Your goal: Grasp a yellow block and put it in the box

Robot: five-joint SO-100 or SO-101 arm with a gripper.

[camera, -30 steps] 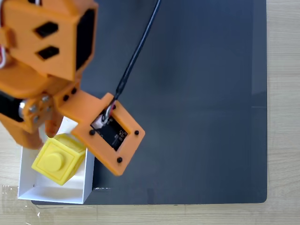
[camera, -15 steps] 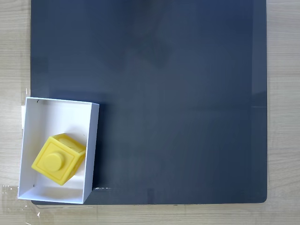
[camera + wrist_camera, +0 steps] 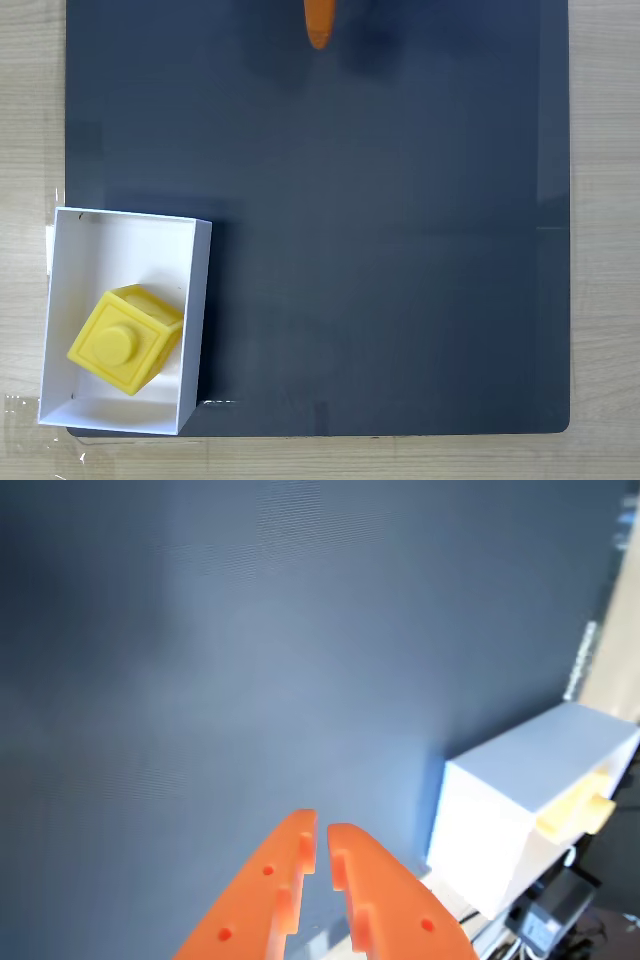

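The yellow block (image 3: 124,340) lies inside the white box (image 3: 120,232), tilted, stud side up, toward the box's near end at the lower left of the fixed view. An orange tip of my gripper (image 3: 318,38) pokes in at the top edge of that view, far from the box. In the wrist view my gripper (image 3: 322,830) hangs over bare dark mat. Its two orange fingers (image 3: 375,885) stand almost touching, with nothing between them.
A dark grey mat (image 3: 380,230) covers most of the light wooden table (image 3: 605,240). The box sits on the mat's lower left corner. In the wrist view a white boxy object (image 3: 510,810) with a pale yellow part stands at the right, with cables below it.
A second ago my arm hung over the box and the block. It then left the fixed view, and now only an orange tip shows at the top. The block stayed in the box.
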